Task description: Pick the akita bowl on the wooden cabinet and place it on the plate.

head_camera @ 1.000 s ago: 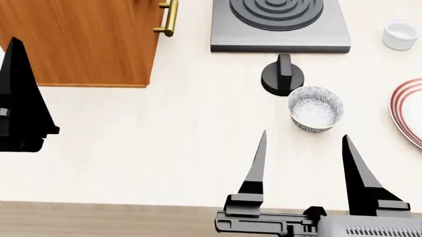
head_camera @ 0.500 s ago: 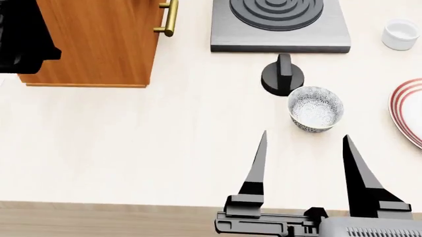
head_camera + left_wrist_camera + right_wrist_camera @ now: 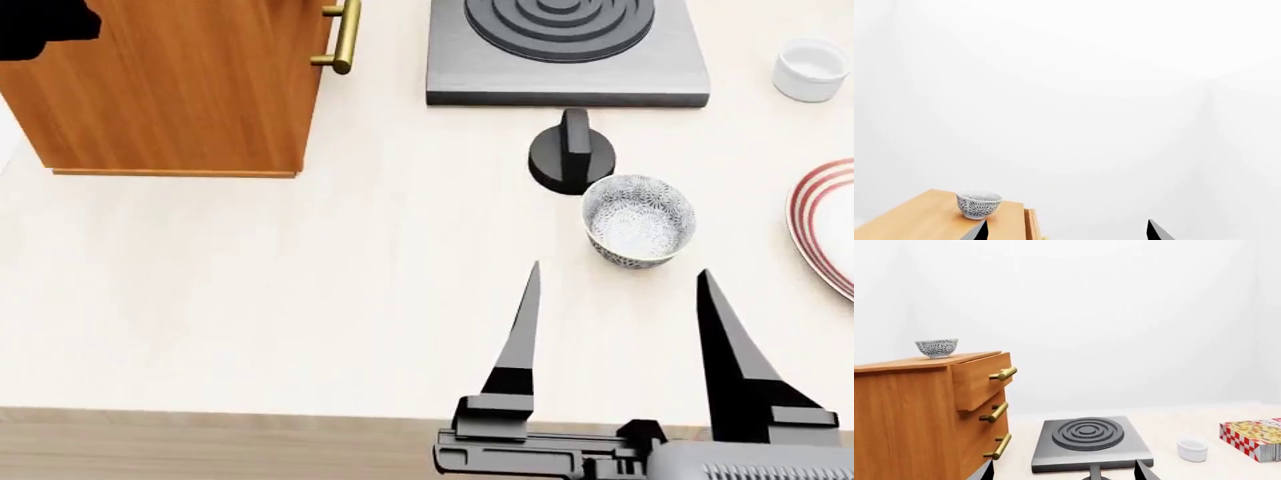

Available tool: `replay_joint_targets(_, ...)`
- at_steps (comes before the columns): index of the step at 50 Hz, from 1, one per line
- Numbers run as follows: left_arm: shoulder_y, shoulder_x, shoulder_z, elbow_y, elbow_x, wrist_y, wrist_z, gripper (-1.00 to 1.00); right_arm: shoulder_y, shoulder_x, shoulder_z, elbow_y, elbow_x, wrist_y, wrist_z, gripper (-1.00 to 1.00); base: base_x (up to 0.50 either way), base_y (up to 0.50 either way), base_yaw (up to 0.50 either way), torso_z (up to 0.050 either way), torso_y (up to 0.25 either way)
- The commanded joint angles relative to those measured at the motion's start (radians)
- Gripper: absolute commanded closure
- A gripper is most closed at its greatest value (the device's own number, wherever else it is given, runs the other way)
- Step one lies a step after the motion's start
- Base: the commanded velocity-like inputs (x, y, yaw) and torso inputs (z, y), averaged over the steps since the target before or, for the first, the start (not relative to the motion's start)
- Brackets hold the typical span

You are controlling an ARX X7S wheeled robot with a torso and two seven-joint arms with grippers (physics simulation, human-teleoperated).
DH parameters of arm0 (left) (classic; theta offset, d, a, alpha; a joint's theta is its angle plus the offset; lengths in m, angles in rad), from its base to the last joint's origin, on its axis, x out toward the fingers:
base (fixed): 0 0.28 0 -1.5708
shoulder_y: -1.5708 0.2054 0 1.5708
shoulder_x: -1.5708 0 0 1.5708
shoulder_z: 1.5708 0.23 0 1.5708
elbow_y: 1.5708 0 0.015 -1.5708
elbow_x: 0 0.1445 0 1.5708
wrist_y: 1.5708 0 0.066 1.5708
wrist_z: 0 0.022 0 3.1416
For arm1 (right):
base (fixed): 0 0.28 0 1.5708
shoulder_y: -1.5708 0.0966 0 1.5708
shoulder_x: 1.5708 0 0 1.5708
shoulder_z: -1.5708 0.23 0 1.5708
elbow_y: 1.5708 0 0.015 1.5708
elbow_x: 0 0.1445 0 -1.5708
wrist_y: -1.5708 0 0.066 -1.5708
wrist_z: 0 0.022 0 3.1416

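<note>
- Nearest, the right tool [image 3: 611, 290] is held high over the worktop [image 3: 267, 300], spread wide, grasping nothing: idle.
- Just beyond it a second patterned bowl [image 3: 638, 220] stands beside the plate [image 3: 827, 225]: a decoy.
- Farthest, the akita bowl [image 3: 978, 204] tops the wooden cabinet [image 3: 914, 415]; the left tool [image 3: 1066, 231], raised level with it, is released, ready to approach.
</note>
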Motion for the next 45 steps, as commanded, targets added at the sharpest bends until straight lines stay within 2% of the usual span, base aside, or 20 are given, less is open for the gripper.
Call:
replay_joint_targets(1, -0.156, 0.028, -0.014, -0.065, -0.077, -0.124, -0.107, -1.0, -0.001, 0.01, 0.001, -0.027, 0.005, 0.006, 0.01, -1.0, 0.0, 0.0, 0.0, 0.0, 0.0)
replay_joint_targets(4, -0.202, 0.033, -0.005, -0.107, -0.086, -0.141, -0.108, -1.0, -0.002, 0.012, 0.0, -0.028, 0.004, 0.003, 0.01, -1.0, 0.01, 0.0, 0.0, 0.0, 0.0)
replay_joint_targets(5, -0.208, 0.042, -0.02, -0.117, -0.111, -0.12, -0.074, -1.0, -0.001, 0.012, -0.002, -0.026, 0.003, 0.004, 0.011, -1.0, 0.04, 0.0, 0.0, 0.0, 0.0)
replay_joint_targets(6, -0.238, 0.051, -0.042, -0.14, -0.155, -0.147, -0.093, -1.0, -0.001, 0.012, -0.003, -0.024, 0.003, 0.003, 0.011, -1.0, 0.05, 0.0, 0.0, 0.0, 0.0)
replay_joint_targets(8, -0.247, 0.082, -0.083, -0.156, -0.169, -0.108, -0.101, -1.0, -0.001, 0.013, -0.002, -0.026, 0.006, 0.003, 0.012, -1.0, 0.05, 0.0, 0.0, 0.0, 0.0)
replay_joint_targets(13, -0.339, 0.027, -0.007, -0.201, -0.134, -0.173, -0.081, -1.0, -0.002, 0.016, 0.005, -0.031, 0.016, 0.003, 0.014, -1.0, 0.05, 0.0, 0.0, 0.0, 0.0)
replay_joint_targets(28, -0.524, 0.041, 0.027, -0.357, -0.132, -0.208, -0.065, -1.0, -0.006, 0.027, 0.004, -0.051, 0.02, -0.002, 0.021, -1.0, 0.05, 0.0, 0.0, 0.0, 0.0)
replay_joint_targets(45, -0.706, 0.038, 0.047, -0.56, -0.128, -0.235, -0.02, -1.0, -0.005, 0.036, -0.006, -0.047, 0.017, -0.017, 0.019, -1.0, 0.38, 0.0, 0.0, 0.0, 0.0)
